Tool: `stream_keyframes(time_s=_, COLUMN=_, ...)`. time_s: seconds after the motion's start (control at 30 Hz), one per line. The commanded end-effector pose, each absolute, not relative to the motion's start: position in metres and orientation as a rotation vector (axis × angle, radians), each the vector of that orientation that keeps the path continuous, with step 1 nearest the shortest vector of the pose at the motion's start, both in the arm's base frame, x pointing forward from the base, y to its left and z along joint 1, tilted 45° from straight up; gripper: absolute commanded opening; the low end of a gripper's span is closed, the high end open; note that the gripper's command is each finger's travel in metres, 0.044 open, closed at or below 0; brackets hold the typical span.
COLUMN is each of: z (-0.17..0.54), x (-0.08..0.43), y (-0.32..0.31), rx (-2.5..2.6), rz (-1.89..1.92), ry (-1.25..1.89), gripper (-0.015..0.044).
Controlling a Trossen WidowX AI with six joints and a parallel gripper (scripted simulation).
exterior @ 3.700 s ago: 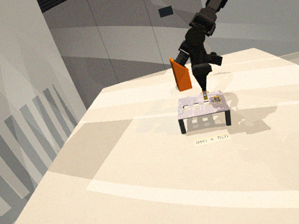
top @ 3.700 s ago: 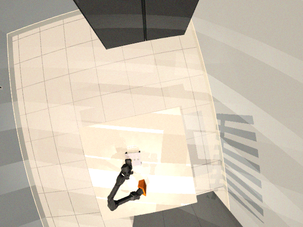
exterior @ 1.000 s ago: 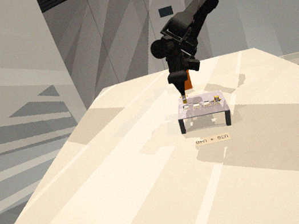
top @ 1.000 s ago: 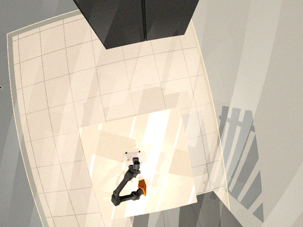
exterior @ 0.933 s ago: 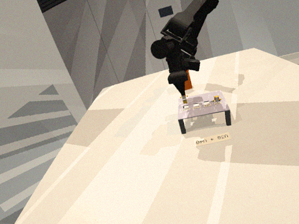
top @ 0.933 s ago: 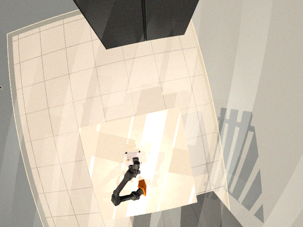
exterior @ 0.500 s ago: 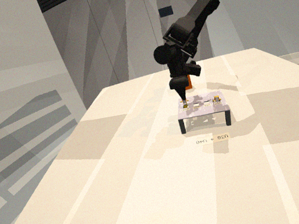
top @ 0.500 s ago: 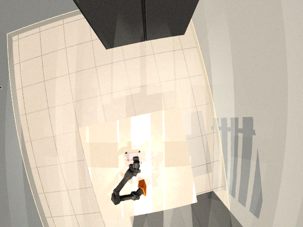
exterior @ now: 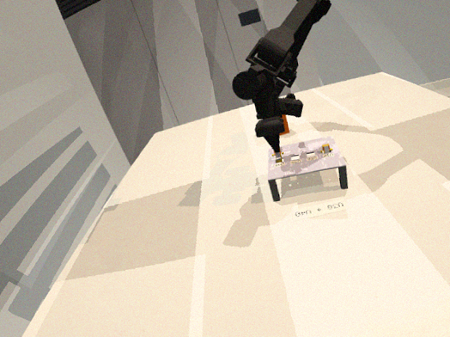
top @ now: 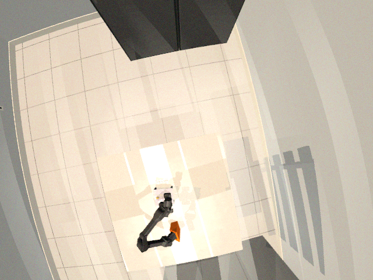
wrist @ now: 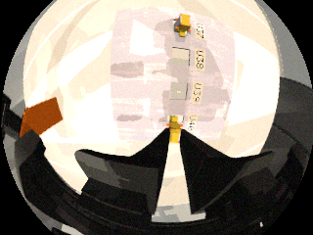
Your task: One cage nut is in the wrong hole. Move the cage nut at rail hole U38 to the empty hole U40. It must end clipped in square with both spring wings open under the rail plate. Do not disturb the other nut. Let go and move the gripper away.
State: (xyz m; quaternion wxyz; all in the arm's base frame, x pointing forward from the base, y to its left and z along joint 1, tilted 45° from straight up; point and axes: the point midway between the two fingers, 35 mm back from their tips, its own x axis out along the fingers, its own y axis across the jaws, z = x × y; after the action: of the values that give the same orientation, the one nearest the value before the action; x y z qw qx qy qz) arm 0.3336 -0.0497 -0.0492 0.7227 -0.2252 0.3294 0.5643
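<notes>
The black parallel-jaw gripper (top: 167,195) (exterior: 277,150) (wrist: 174,131) is pinching the small yellow metal cage nut (exterior: 278,159) (wrist: 174,125) at the U40 end of the pale lilac rail plate (top: 160,192) (exterior: 306,167) (wrist: 132,93) — presumably to line it up and press it in square. Whether its wings have opened underneath I cannot tell; the other yellow nut (exterior: 325,148) (wrist: 183,23) stands at U37, well apart — safely out of the fingers' way.
</notes>
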Motion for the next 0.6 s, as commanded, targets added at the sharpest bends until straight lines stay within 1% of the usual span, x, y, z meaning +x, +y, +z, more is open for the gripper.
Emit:
stream_keyframes(time_s=0.0, z=-0.0486, x=0.3344, y=-0.0493, rx=-0.493, rz=1.247, ry=0.725, gripper=0.0028)
stream_keyframes(time_s=0.57, z=-0.0489, x=0.3357, y=-0.0495, rx=-0.485, rz=1.269, ry=0.732, gripper=0.0028)
